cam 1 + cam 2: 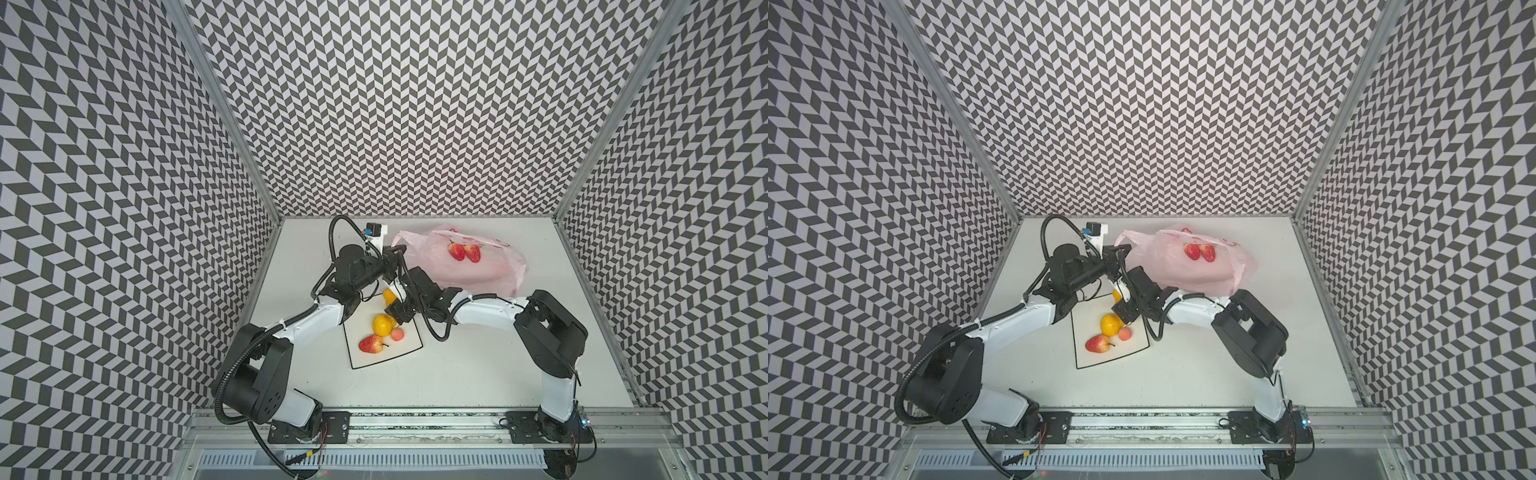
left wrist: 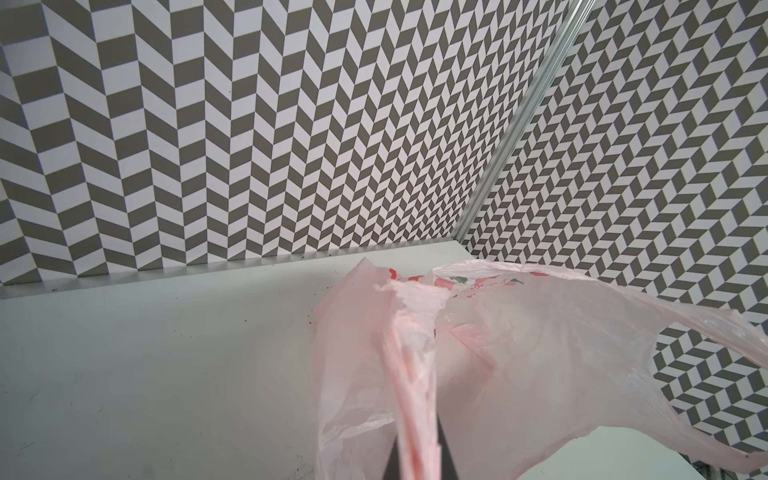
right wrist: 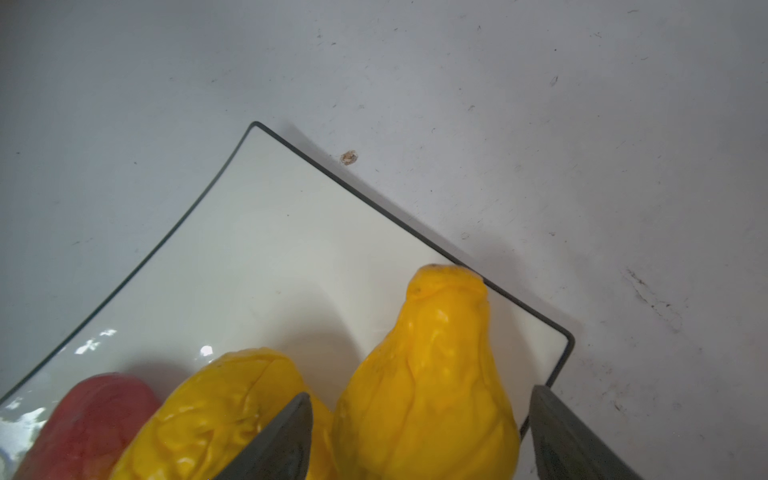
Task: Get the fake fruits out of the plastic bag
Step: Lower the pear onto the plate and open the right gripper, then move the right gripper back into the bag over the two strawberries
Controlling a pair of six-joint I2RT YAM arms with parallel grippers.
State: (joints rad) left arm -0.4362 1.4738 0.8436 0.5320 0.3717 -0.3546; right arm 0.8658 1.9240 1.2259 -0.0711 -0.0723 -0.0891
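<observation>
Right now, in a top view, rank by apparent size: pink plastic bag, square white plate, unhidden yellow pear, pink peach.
1. Translucent pink plastic bag
2. Black-rimmed square white plate, partly under arms
3. Glossy yellow pear
4. Small pink peach

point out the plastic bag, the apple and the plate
plastic bag [image 1: 469, 274]: in a top view, pale pink side panel
apple [image 1: 371, 344]: in a top view, its red cheek
plate [image 3: 270, 249]: right wrist view, bare white surface

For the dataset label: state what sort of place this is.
Probably a robot test cell: chevron-patterned walls box in a white table, and two robot arms are mounted on a rail at its front.
</observation>
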